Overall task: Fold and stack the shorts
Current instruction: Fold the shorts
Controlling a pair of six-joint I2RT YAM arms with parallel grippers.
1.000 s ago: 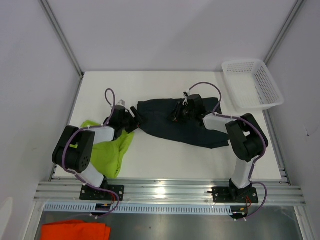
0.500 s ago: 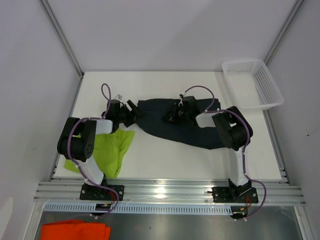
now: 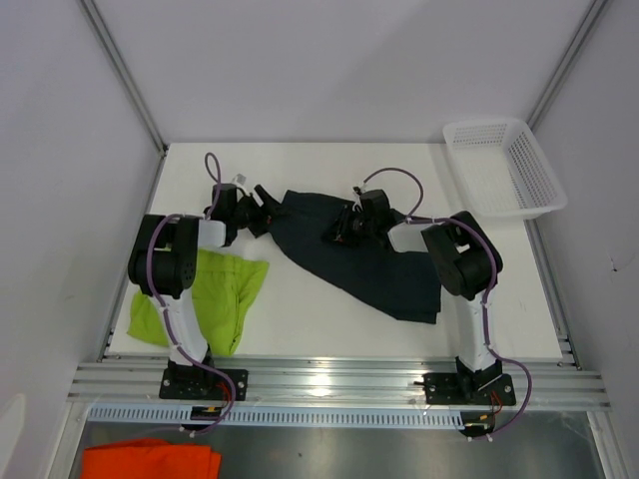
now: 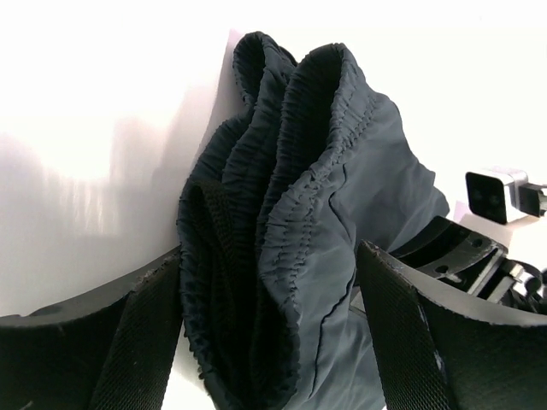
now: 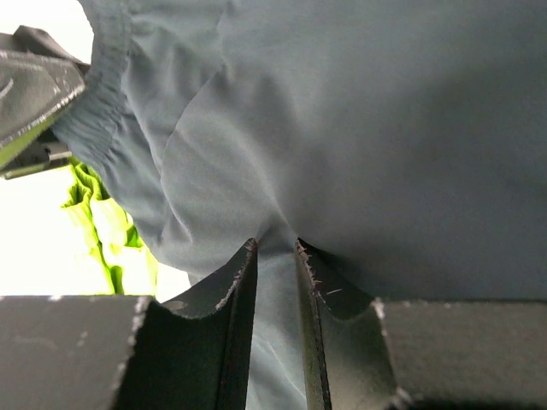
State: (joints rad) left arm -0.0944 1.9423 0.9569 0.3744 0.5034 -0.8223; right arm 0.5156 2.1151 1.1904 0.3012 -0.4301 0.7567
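**A:** Nearest of all, below the rail: the orange cloth (image 3: 150,461), off the tabletop (image 3: 319,334) and no part of this job.

**B:** And next out?

**A:** Then the lime green shorts (image 3: 215,299), near left beside the left arm's base. Lying fairly flat, apart from the other pair.

**B:** Where exactly for the dark shorts (image 3: 349,261)?

**A:** Mid-tabletop, on a diagonal: leg hem near right, bunched waistband far left.

**B:** Hands?

**A:** As for the right hand (image 5: 275,256): pressed almost together, pinching a ridge of dark fabric about halfway along. As for the left hand (image 4: 265,342): spread wide, straddling the gathered waistband end, one finger on either side. Touching the cloth or not, cannot tell.

**B:** So what does the coming move turn on?

**A:** Most likely that waistband. Sits squarely between the left fingers, at the far-left end of the long axis. Much nearer the left hand than the right, so probably just a matter of closing there.

**B:** Anything beyond?

**A:** Only the white basket (image 3: 504,170), far right corner, well apart.
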